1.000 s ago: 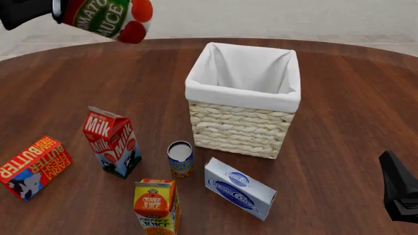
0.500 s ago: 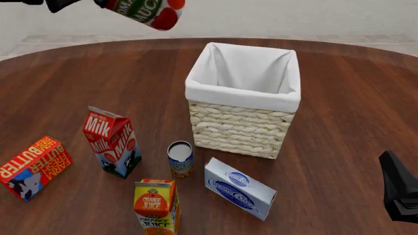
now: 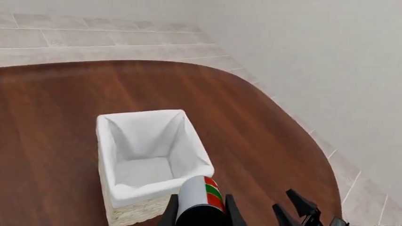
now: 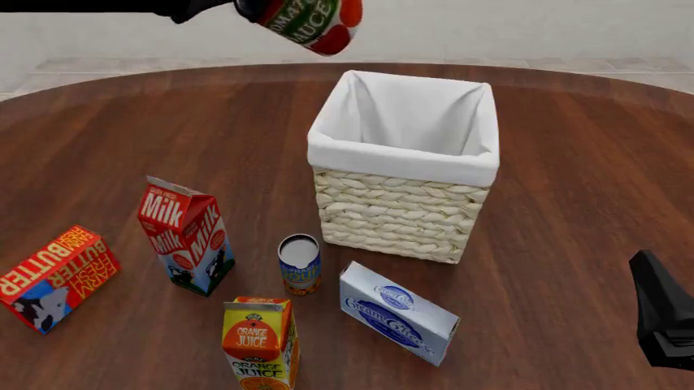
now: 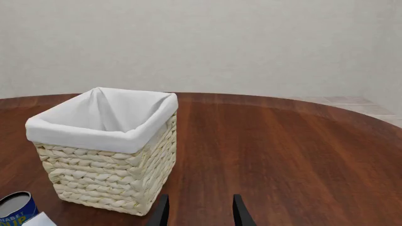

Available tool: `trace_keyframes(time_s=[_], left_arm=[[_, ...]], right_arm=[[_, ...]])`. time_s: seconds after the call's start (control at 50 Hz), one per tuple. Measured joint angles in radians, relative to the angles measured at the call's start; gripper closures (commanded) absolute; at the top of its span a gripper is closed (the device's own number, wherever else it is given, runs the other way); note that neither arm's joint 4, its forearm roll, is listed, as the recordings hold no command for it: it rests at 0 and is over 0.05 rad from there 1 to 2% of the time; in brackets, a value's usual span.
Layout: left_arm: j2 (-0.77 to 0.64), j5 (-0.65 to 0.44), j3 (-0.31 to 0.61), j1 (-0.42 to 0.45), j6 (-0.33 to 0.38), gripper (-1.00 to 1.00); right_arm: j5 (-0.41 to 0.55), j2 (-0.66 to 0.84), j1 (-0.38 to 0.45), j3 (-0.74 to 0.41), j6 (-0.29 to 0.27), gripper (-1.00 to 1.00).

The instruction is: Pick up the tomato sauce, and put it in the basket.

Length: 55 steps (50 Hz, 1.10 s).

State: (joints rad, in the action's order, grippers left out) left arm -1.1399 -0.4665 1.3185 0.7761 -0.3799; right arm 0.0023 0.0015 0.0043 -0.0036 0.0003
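Note:
The tomato sauce, a red can with a green label band, hangs tilted high above the table, just left of the basket's far-left corner. My left gripper is shut on it at the top edge of the front view. In the left wrist view the can sits between the two fingers, with the basket open below. The basket is pale wicker with a white liner. My right gripper rests low at the near right, and its fingers stand open with nothing between them, facing the basket.
Near the table's front left stand a milk carton, a butter box, an orange juice carton, a blue-and-orange can and a cream cheese box. Beyond the round table is a pale wall.
My left gripper has carried the tomato sauce rightward and a little upward, from the far left to beside the basket's far-left corner. The right arm has not moved.

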Motion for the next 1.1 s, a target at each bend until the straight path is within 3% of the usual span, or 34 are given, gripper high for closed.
trace_keyframes(time_s=[1.1], left_arm=[[-0.321,0.167,0.064,-0.047,0.033,1.00]], right_arm=[[0.000,0.000,0.000,0.000,0.000,-1.00]])
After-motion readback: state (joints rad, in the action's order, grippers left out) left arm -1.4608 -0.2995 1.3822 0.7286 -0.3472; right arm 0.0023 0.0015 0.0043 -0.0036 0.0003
